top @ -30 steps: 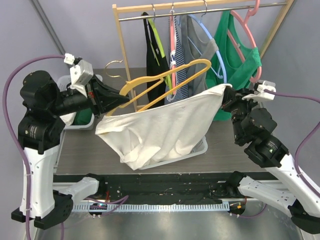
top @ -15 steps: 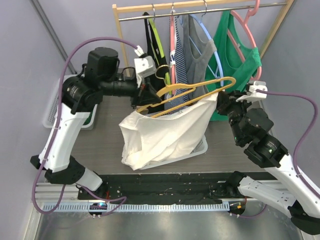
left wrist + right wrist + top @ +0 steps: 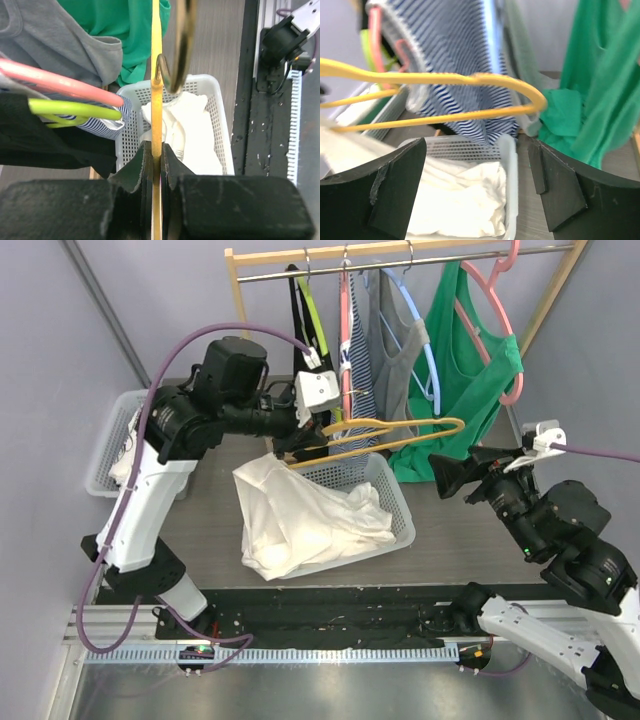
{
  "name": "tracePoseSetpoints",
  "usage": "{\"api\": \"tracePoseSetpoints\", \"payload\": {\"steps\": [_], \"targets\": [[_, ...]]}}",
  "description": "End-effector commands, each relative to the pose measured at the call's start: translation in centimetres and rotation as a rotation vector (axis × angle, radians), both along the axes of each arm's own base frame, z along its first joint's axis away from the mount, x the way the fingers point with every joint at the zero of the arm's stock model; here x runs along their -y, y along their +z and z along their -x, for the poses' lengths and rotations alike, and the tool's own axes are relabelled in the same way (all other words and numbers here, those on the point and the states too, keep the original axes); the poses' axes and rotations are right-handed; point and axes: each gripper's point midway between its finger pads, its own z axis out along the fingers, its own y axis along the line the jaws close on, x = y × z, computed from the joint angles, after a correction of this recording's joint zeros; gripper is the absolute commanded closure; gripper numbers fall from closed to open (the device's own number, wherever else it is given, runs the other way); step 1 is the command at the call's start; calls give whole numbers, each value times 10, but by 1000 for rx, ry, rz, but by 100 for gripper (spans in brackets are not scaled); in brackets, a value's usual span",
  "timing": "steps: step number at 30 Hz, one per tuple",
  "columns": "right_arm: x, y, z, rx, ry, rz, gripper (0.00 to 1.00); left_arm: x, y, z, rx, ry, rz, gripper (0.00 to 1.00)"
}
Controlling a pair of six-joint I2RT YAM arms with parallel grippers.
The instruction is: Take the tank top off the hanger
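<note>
Seen from above, the white tank top (image 3: 300, 520) lies off the yellow hanger (image 3: 400, 424), heaped in the white basket (image 3: 403, 512) and spilling over its near-left rim, while the wrist views also show the left gripper (image 3: 156, 150) clamped on the hanger and the right gripper (image 3: 475, 185) spread wide, empty.

Arms (image 3: 145, 505): blk joints, white links, purple cables. R pincer (image 3: 477, 187) matte blk.

Around the basket (image 3: 404, 512), clothes (image 3: 470, 370) on the rack (image 3: 400, 258) wall off 12 o'clock, and the hanger (image 3: 400, 435) bars the way over its far rim. Bare table (image 3: 450, 530) lies at 3 o'clock, under the right gripper (image 3: 440, 476).
</note>
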Motion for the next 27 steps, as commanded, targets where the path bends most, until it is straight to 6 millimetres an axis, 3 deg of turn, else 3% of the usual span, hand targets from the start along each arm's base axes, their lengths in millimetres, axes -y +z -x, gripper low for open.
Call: {"api": "tracePoseSetpoints", "payload": {"steps": [1,2,3,4,5,6,11,13,14,17,23,27], "targets": [[-25,50,39,160,288,40,9,3,-5,-2,73,-37,-66,100],[-38,56,45,186,370,59,9,5,-8,2,61,-57,-72,100],[-39,71,49,235,394,80,10,5,-12,5,48,-73,-83,100],[-43,77,51,250,419,99,11,6,-19,12,26,-98,-106,100],[-63,74,48,236,493,137,13,8,-23,18,7,-128,-111,100],[-64,82,49,246,510,161,14,8,-26,23,-9,-146,-116,100],[-97,62,36,184,644,334,17,0,-32,54,-73,-245,-132,100],[-109,40,41,111,743,396,18,-5,-33,64,-98,-270,-134,100],[-111,27,44,59,776,422,18,-9,-34,73,-116,-297,-131,100],[-112,22,46,27,797,437,21,-20,-45,87,-166,-325,-165,100],[-103,38,74,78,854,375,23,-31,-58,95,-199,-346,-218,100],[-101,34,80,41,869,362,35,-30,-55,97,-195,-360,-205,100]]}}
